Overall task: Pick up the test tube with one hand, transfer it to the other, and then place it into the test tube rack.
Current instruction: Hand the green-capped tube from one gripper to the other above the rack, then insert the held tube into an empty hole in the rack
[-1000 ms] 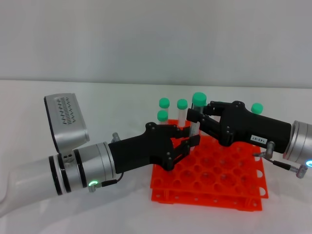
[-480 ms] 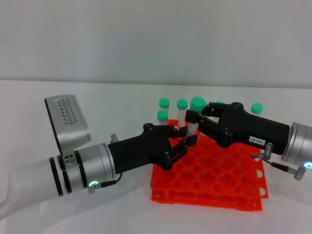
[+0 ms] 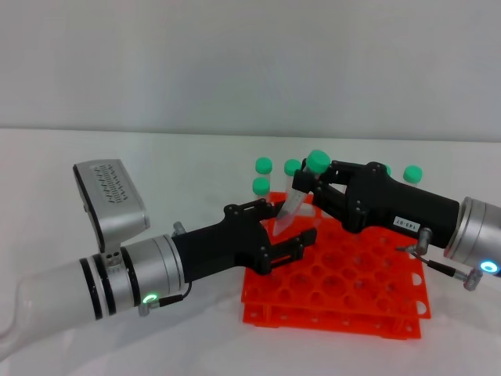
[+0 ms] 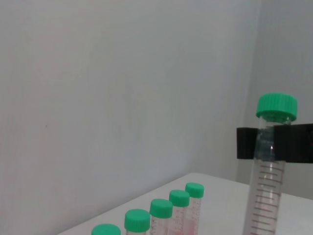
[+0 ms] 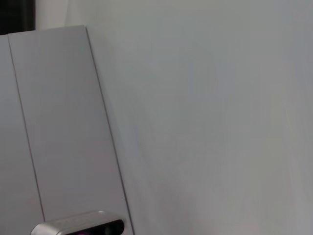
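Note:
The test tube [image 3: 293, 205], clear with a green cap [image 3: 317, 160], hangs tilted over the back left of the orange-red rack [image 3: 352, 290]. My right gripper [image 3: 309, 182] is shut on it just below the cap. My left gripper [image 3: 286, 227] is open, with one finger on each side of the tube's lower end, not closed on it. In the left wrist view the tube [image 4: 266, 196] stands close by, with the right gripper's black fingers [image 4: 296, 143] clamped under its cap.
Several other green-capped tubes stand in the rack's back row [image 3: 264, 165], one at the far right [image 3: 412, 173]; they also show in the left wrist view [image 4: 161, 210]. The rack's front holes are open. The right wrist view shows only wall, a grey panel [image 5: 58, 122] and part of a silver camera at the bottom.
The tube has tilted, its lower end swinging toward my left gripper. The left gripper's fingers have spread and dropped a little. The right gripper has shifted slightly left.

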You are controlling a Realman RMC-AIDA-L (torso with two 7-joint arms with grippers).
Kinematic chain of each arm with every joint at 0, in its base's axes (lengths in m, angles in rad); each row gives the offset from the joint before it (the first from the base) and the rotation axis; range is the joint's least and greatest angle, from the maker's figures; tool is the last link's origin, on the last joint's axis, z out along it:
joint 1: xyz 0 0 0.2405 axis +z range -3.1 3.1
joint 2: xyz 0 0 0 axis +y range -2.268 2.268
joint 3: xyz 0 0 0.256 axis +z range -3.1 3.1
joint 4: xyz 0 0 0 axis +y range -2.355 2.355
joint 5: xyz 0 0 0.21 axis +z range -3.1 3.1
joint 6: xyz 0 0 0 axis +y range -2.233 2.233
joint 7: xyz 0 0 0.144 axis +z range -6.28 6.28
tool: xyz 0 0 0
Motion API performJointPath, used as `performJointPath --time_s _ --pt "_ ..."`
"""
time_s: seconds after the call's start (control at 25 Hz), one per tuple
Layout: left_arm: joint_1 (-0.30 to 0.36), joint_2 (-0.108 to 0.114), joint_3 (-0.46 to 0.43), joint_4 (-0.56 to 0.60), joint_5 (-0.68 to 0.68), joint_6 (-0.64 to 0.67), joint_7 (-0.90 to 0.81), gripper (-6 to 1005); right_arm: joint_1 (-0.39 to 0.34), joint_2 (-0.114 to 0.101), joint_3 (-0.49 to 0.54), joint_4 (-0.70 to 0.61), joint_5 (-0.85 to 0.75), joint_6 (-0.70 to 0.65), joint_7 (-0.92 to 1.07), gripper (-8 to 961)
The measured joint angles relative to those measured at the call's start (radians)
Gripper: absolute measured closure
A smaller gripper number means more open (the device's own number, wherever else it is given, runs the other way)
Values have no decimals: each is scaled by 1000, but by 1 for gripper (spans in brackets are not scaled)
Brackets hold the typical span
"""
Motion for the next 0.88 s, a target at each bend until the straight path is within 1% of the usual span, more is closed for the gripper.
performJointPath --time_s 0.24,0.4,0.48,0.52,0.56,0.68,0.72,0.8,0.88 --pt "18 -1 -1 0 -1 9 4 397 -3 2 28 0 -3 24 -7 739" --pt "58 -3 -3 1 -39 25 21 322 -7 0 45 -13 -4 62 -22 735" --pt "103 -3 -1 1 -100 60 60 287 -12 -1 55 -27 -5 83 -31 732" --pt "145 -4 -1 1 -154 104 104 270 -14 -2 56 -33 -6 90 -34 731" --pt "145 -4 -1 1 -154 104 104 254 -15 -4 56 -37 -6 96 -36 730" --pt "223 -4 -1 1 -256 177 178 204 -16 -11 55 -46 -10 101 -38 727" --pt "245 -4 -1 1 -283 190 192 187 -13 -16 54 -49 -22 103 -38 725" --pt "289 -3 -2 1 -345 212 213 154 -10 -17 54 -51 -28 103 -38 723" --pt "332 -2 -5 1 -408 220 224 155 -7 -19 55 -61 -38 105 -39 721"
